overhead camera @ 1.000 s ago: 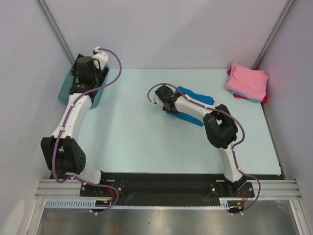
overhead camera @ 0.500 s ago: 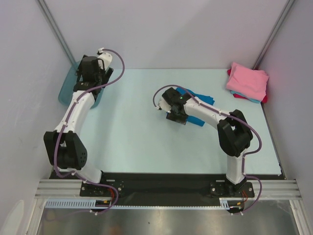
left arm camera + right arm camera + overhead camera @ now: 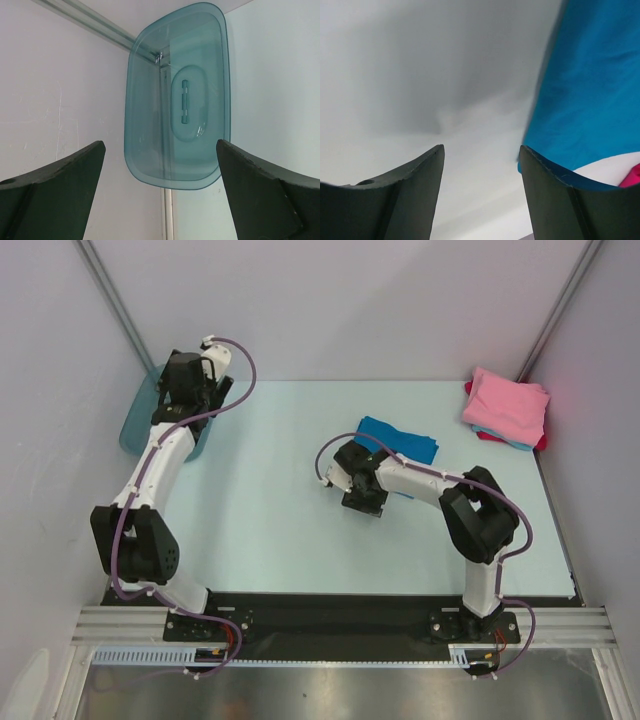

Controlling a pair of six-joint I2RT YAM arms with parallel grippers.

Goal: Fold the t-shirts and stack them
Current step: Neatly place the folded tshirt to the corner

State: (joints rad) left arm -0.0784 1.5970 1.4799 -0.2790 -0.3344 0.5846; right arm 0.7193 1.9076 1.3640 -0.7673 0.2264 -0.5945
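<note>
Coming down low beside the blue t-shirt, the right gripper now hangs open and empty, and that fold is still going on; the left gripper gapes idle.

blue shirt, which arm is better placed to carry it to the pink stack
Right. The right gripper is open beside the blue shirt, and the pink stack lies in the far right corner. The left gripper hangs open over the tub in the far left corner, away from both.
</note>
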